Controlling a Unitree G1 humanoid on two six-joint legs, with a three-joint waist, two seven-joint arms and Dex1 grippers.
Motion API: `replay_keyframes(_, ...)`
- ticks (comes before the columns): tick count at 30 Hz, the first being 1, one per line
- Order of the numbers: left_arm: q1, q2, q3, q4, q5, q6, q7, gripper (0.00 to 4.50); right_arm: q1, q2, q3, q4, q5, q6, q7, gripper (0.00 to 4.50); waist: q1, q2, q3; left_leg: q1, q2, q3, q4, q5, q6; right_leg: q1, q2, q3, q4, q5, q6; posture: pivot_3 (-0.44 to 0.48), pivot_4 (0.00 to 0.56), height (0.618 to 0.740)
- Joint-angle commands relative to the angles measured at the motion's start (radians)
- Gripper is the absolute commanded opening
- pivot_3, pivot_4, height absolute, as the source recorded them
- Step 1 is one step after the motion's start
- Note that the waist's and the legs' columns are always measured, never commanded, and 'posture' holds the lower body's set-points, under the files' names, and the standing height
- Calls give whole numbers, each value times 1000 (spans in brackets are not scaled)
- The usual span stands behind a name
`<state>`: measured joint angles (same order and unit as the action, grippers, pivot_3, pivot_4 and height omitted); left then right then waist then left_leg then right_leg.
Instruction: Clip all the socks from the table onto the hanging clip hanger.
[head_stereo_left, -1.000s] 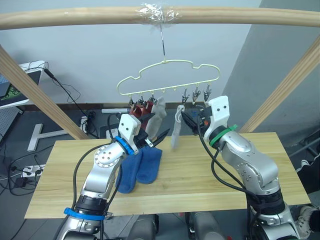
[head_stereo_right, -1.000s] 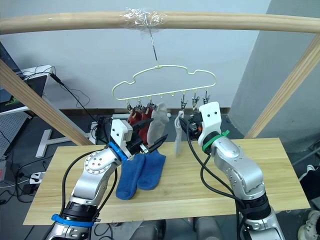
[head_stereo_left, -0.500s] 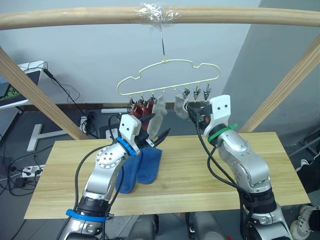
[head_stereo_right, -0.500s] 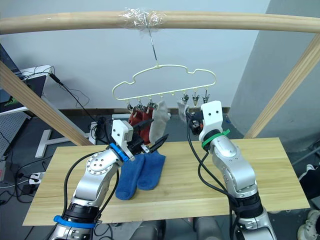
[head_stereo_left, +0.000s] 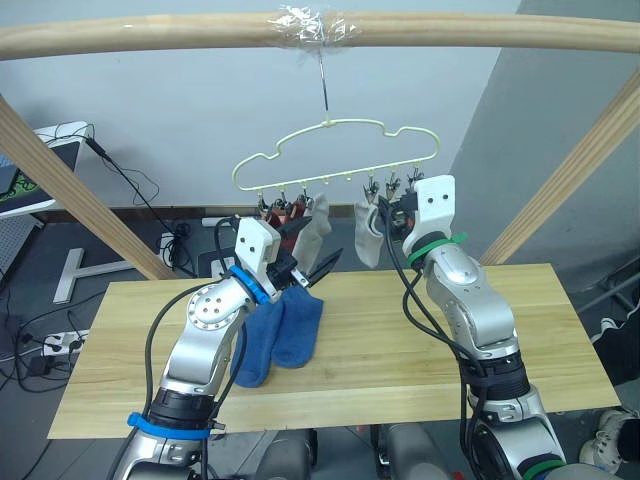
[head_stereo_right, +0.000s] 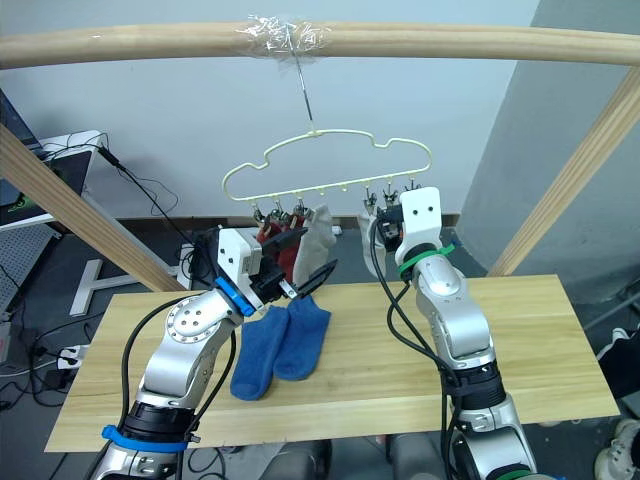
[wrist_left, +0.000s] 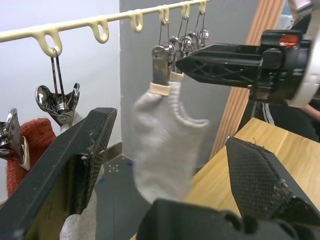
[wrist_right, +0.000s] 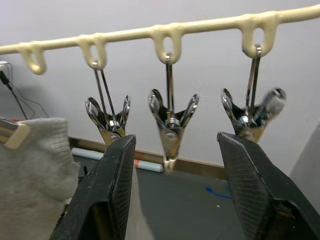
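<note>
The clip hanger (head_stereo_left: 335, 150) hangs by its hook from the wooden beam (head_stereo_left: 150, 35) above the surface (head_stereo_left: 380, 345). My right tool (wrist_right: 172, 165) is raised just below the right end of the hanger bar, and its two fingers stand apart with nothing between them. In the right wrist view, three metal clips (wrist_right: 170, 120) hang directly in front of this tool, the middle one in line with the gap between the fingers. A light grey sock (head_stereo_left: 368, 232) hangs from a clip just beside this tool, on its left side.

My left tool (head_stereo_left: 310, 262) is held up in front of the left half of the hanger, and its fingers are also spread apart and hold nothing. In the left wrist view the grey sock appears between its two fingers, but farther away and not touching them. Behind this tool, two rust red socks (head_stereo_left: 285, 212) and a second light grey sock (head_stereo_left: 314, 228) hang from the clips on the left.

Two blue socks (head_stereo_left: 278, 335) lie side by side on the surface, just under and beside my left tool. They are well apart from my right tool.
</note>
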<state>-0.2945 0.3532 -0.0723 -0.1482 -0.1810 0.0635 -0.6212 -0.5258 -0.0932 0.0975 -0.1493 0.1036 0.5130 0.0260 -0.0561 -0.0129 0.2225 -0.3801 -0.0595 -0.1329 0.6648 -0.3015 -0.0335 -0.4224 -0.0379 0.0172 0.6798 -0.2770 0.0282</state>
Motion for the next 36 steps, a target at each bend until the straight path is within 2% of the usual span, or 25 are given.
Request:
replay_keyframes(1,-4,3,14,-54,-13,2,8,4068,-31,14,-10,-5,-10,-37,6,2702,0,0,0,0,0,0,0,0,0,0,0,0,0,0,0,-28,220,740)
replay_keyframes(12,-43,25,42,-109,-67,38,-10,4068,-46,55,28,11,-25,-63,36,2702,1,0,0,0,0,0,0,0,0,0,0,0,0,0,0,-20,215,740)
replay_keyframes(18,-72,26,43,-119,-75,49,-5,4068,-45,63,22,9,-32,-68,42,2702,2,0,0,0,0,0,0,0,-1,0,0,0,0,0,0,-15,211,740)
replay_keyframes(30,-106,15,39,-168,-170,133,-30,4068,-83,65,1,52,-31,-93,58,2702,1,0,0,0,0,0,1,1,-1,0,0,0,1,0,0,-16,214,740)
replay_keyframes(36,-107,18,39,-167,-159,137,-24,4068,-97,65,-9,74,-31,-107,64,2702,1,0,0,0,0,0,1,1,-1,0,0,0,1,0,0,-16,217,740)
